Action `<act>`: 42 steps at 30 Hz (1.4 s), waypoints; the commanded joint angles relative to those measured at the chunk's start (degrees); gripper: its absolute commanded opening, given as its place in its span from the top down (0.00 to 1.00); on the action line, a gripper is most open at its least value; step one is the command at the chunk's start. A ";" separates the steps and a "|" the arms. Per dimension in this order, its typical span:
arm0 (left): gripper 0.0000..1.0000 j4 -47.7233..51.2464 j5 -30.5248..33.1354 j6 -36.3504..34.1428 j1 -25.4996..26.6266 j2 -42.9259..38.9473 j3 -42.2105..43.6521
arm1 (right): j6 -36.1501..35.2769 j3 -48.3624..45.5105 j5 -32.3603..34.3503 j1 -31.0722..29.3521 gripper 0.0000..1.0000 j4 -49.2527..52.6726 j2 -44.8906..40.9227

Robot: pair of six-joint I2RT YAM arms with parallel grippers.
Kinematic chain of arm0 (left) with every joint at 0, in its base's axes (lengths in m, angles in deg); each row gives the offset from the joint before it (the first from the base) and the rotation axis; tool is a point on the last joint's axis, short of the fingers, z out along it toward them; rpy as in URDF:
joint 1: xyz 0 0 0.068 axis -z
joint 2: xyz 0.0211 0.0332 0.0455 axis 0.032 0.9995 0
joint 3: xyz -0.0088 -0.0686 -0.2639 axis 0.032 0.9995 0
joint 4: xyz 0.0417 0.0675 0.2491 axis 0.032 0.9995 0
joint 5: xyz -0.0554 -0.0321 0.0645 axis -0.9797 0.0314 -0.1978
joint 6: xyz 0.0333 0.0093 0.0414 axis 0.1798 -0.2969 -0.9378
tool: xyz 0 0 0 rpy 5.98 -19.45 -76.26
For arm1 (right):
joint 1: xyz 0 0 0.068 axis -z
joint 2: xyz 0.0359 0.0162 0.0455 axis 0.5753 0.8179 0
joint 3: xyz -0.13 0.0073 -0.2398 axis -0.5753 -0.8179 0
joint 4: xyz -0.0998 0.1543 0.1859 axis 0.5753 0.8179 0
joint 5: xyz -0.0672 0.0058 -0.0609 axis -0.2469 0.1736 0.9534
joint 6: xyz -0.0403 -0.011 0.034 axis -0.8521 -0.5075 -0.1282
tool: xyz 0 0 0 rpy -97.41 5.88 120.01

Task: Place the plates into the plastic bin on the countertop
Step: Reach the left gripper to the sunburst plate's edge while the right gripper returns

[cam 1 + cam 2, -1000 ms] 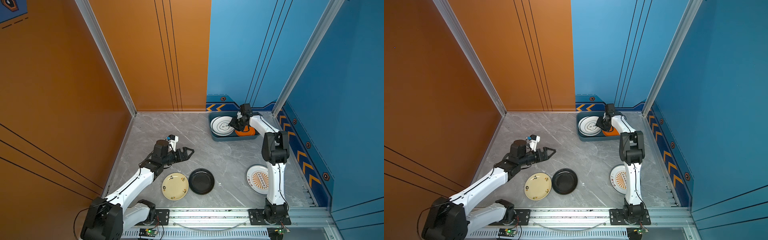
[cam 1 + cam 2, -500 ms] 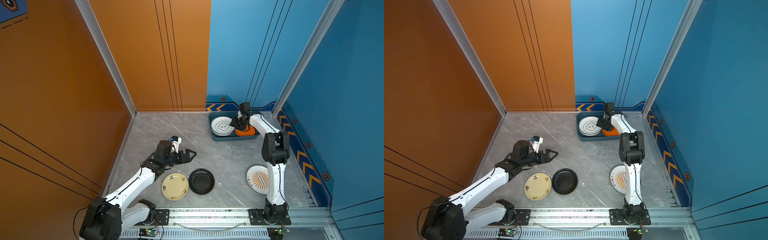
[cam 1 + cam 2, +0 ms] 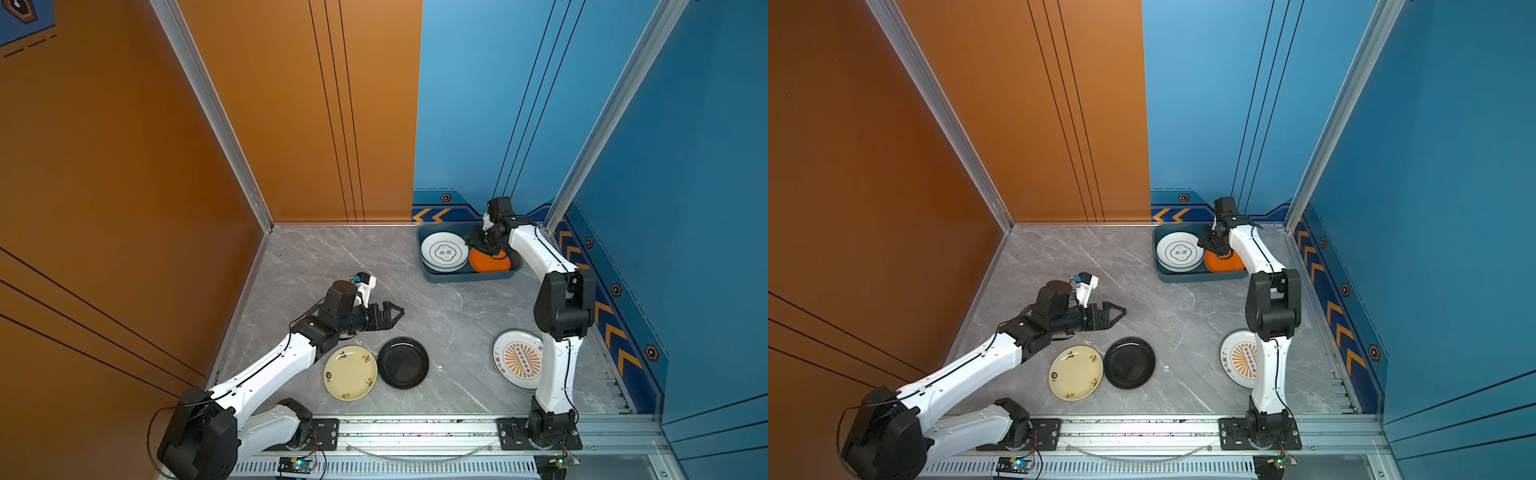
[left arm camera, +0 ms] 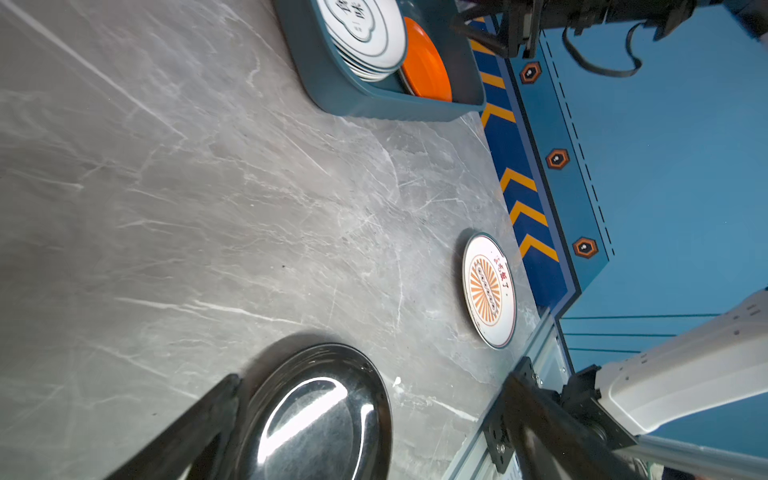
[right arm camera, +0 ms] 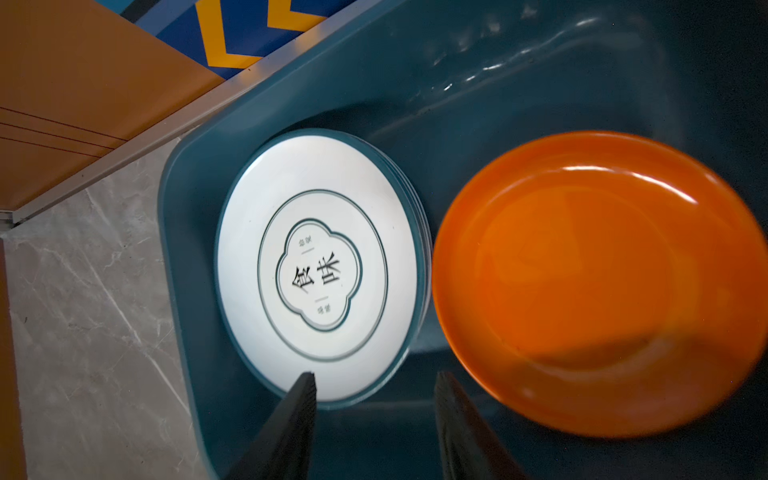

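Right wrist view: right tool (image 5: 374,376) (jaws parted, empty) hovers over the plastic bin (image 5: 519,75); in a top view, centre-left, the outstretched left arm (image 3: 266,374) holds the left tool (image 3: 397,318) gaping.

The black plate (image 4: 320,415) lies glossy on the grey marble countertop (image 4: 208,208). The left gripper (image 4: 374,380) is spread wide around it. One dark finger (image 4: 195,432) crosses the black plate's rim and the other (image 4: 544,428) sits clear beyond its opposite edge, with nothing clamped. Well apart from the black plate, near the blue chevron wall (image 4: 523,187), lies the white sunburst plate (image 4: 488,291). Farther still from the black plate stands the teal plastic bin (image 4: 374,99), holding a stack of white ringed plates (image 4: 365,29) with an orange plate (image 4: 428,62) just beside the stack. The right arm (image 4: 685,374) shows past the black plate, on the wall side.
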 commanded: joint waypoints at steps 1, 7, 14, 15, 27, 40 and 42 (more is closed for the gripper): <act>0.02 -0.83 4.33 0.65 5.44 2.70 -3.09 | -0.24 -7.55 1.24 1.12 0.50 -2.51 -9.66; 0.02 -5.93 6.84 2.81 13.66 12.09 -7.84 | -0.90 -23.05 0.59 3.23 0.49 -5.99 -21.64; 0.00 -7.81 5.46 2.72 19.37 26.34 -18.34 | -1.43 -39.35 -1.22 7.57 0.48 -8.61 -35.84; 0.01 -8.12 5.07 2.80 19.95 28.43 -19.19 | -1.47 -41.21 -1.70 8.19 0.48 -8.64 -37.67; 0.12 -8.39 1.33 4.34 26.58 50.02 -37.34 | -2.76 -55.69 -3.72 17.12 0.47 -8.60 -52.30; 0.30 -7.75 -1.60 5.81 28.42 60.15 -44.95 | -3.49 -58.27 -8.14 22.31 0.47 -7.74 -56.13; 0.31 -7.75 -1.83 5.92 28.55 60.90 -45.50 | -3.49 -58.46 -8.47 22.40 0.47 -7.80 -56.16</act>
